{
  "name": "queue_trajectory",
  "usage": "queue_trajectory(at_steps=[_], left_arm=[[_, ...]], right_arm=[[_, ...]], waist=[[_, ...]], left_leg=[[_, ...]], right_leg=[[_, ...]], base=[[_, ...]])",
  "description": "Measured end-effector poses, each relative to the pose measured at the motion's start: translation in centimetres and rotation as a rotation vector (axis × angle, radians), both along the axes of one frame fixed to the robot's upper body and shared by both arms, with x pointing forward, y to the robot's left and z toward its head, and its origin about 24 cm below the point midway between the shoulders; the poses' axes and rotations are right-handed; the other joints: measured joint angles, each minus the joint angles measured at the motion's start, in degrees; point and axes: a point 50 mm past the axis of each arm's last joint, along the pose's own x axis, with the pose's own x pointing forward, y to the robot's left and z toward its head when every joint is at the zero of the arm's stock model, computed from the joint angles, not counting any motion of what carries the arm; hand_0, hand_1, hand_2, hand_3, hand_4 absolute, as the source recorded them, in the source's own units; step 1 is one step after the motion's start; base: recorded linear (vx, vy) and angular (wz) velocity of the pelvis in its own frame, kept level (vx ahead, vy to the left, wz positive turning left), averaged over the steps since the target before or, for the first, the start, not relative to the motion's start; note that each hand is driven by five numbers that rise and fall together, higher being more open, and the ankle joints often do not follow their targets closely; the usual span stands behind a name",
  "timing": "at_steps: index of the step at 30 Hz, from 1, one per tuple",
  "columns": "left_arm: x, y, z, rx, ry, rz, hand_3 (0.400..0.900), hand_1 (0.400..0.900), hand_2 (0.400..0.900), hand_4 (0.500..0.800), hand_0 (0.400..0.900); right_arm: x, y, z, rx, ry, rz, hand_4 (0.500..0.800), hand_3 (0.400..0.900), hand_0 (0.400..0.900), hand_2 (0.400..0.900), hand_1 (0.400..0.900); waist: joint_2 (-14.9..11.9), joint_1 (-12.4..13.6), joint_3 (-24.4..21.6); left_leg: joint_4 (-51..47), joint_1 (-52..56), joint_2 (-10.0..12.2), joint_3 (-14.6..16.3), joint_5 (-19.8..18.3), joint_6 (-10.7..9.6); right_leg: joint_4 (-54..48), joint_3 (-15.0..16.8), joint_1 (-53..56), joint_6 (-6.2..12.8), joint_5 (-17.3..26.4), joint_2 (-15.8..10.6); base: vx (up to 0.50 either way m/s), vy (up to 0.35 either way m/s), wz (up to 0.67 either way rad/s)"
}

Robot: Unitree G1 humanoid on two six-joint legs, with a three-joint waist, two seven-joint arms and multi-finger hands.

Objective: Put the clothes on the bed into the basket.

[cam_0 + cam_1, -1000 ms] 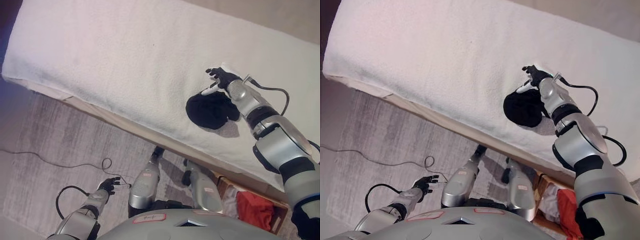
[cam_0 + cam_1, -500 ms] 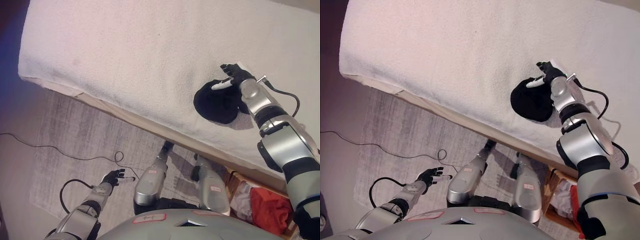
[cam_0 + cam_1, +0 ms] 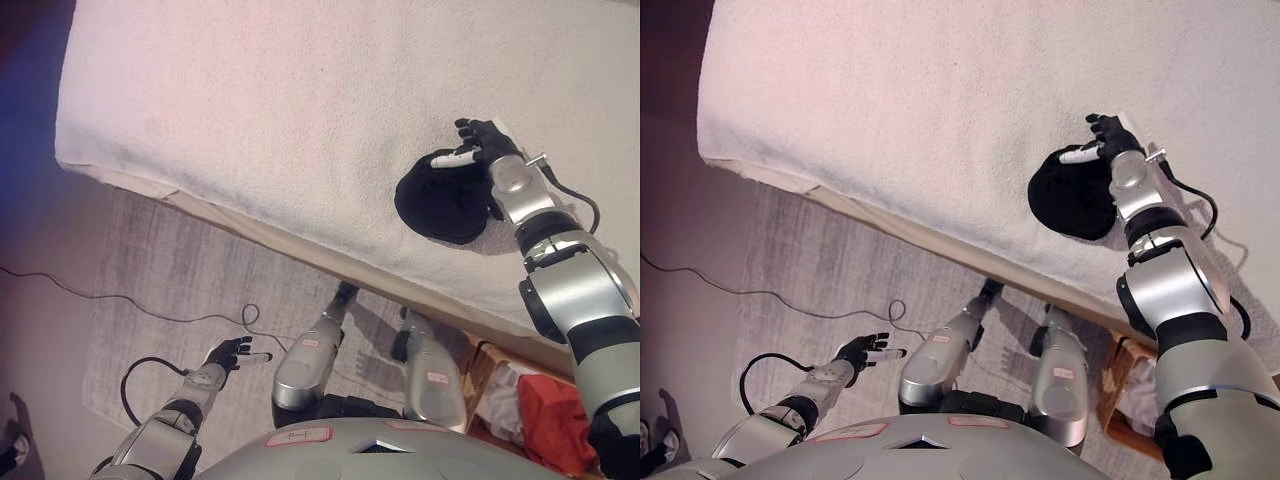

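A bundled black garment (image 3: 438,204) lies on the white bed (image 3: 300,110), close to its near edge on the right. My right hand (image 3: 480,143) hovers at the garment's far right side, fingers spread and open, a white fingertip over the cloth. My left hand (image 3: 232,353) hangs low over the rug at the lower left, open and holding nothing. The wooden basket (image 3: 480,368) stands on the floor at the lower right, with a red garment (image 3: 558,408) and some white cloth inside.
A grey rug (image 3: 160,290) covers the floor along the bed's near edge. A thin dark cord (image 3: 110,305) runs across the rug from the left.
The camera has shifted, so the bed sits further right. My right hand stays by the black garment's far side. My left hand has lifted slightly.
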Motion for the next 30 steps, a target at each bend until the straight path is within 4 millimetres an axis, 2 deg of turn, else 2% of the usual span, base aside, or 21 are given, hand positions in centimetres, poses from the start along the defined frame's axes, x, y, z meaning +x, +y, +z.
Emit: queue_trajectory(at_steps=[1,3,11,30], left_arm=[[0.0,0.0,0.0,0.000,0.000,0.000,0.900,0.900,0.900,0.800,0.900],[0.0,0.0,0.0,0.000,-0.001,-0.001,0.900,0.900,0.900,0.800,0.900],[0.3,-0.3,0.1,-0.010,-0.014,-0.006,0.900,0.900,0.900,0.800,0.900],[0.4,-0.7,0.0,-0.018,-0.012,-0.006,0.900,0.900,0.900,0.800,0.900]], right_arm=[[0.0,0.1,-0.1,0.004,-0.001,0.002,0.668,0.680,0.680,0.680,0.680],[0.0,0.1,-0.1,0.015,-0.012,0.002,0.500,0.400,0.400,0.400,0.400],[-0.2,-0.2,-0.4,0.077,-0.023,-0.025,0.500,0.400,0.400,0.400,0.400],[-0.6,-0.3,-1.2,0.143,-0.010,-0.050,0.500,0.400,0.400,0.400,0.400]], waist=[[0.1,-0.2,0.0],[0.3,-0.5,-0.1],[1.3,-0.7,-0.6],[1.2,-1.2,-0.7]], left_leg=[[0.0,0.0,0.0,0.0,0.0,0.0],[0.0,0.1,0.0,0.2,0.0,0.0],[0.0,0.4,-0.1,1.1,0.0,0.0],[0.0,1.8,-0.1,2.8,0.0,0.0]], right_leg=[[0.0,0.0,0.0,0.00,0.0,0.0],[0.0,0.1,0.0,-0.01,0.0,0.0],[0.0,0.9,0.1,-0.04,0.0,-0.1],[0.9,2.0,0.7,-0.29,0.2,-0.3]], base=[[0.01,0.011,-0.06],[0.01,0.013,-0.05],[0.00,0.001,-0.01],[0.01,0.016,-0.06]])
